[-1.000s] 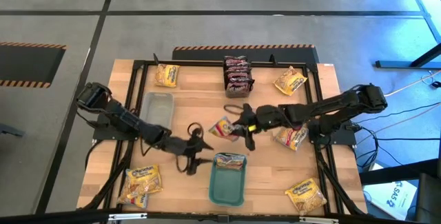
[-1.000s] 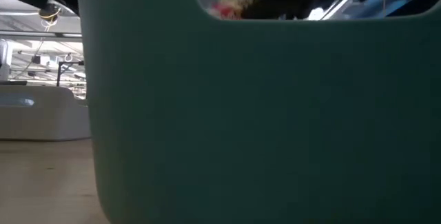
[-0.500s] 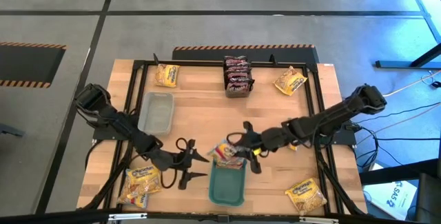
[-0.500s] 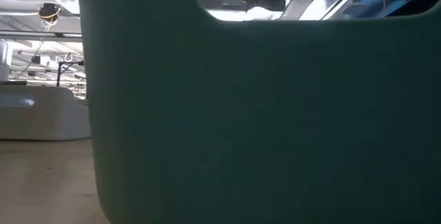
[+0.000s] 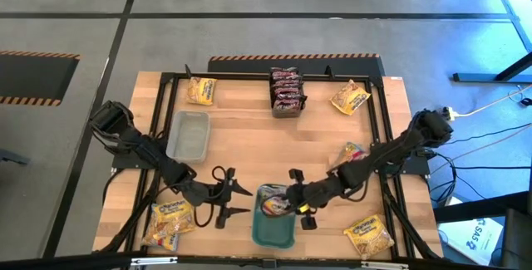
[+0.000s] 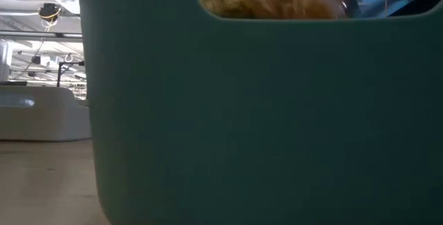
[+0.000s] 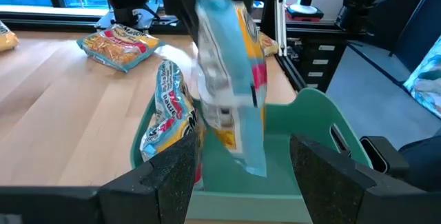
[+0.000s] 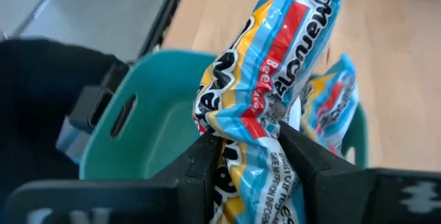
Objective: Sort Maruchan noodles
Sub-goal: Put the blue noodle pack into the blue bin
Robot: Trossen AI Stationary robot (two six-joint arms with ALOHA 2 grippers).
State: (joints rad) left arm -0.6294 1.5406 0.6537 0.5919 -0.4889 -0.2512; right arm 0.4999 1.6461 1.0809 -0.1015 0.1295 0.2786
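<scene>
Maruchan noodles lie scattered around the teal tray (image 5: pixel 273 233), which sits at the near edge of the wooden table (image 5: pixel 249 141). One pale blue-and-red beef packet (image 8: pixel 265 107) is pinched between the fingers of the right gripper (image 5: pixel 293 198), whose jaws are closed down on the packet's crumpled end, and it hangs directly over the tray's far end, above the rim. A second packet of the same print (image 7: pixel 169 117) already stands on edge inside the tray, leaning against its wall. The left gripper (image 5: pixel 235 200) hovers just beside the tray on its left side, fingers spread wide and holding nothing, pointed toward the tray. Left of the tray, near the table's front corner, lie a yellow packet and a blue-and-red one, overlapping. Another yellow packet (image 5: pixel 369 233) lies to the tray's right. Farther from the tray, a stack of dark brown-red packets (image 5: pixel 285 91) sits at the table's far edge, with single yellow packets (image 5: pixel 200 90) to either side of it. A clear grey tub (image 5: pixel 188 135) stands beyond the left gripper, well apart from the tray. In the low view the tray's wall fills nearly everything, with the held packet showing through its handle cut-out.
</scene>
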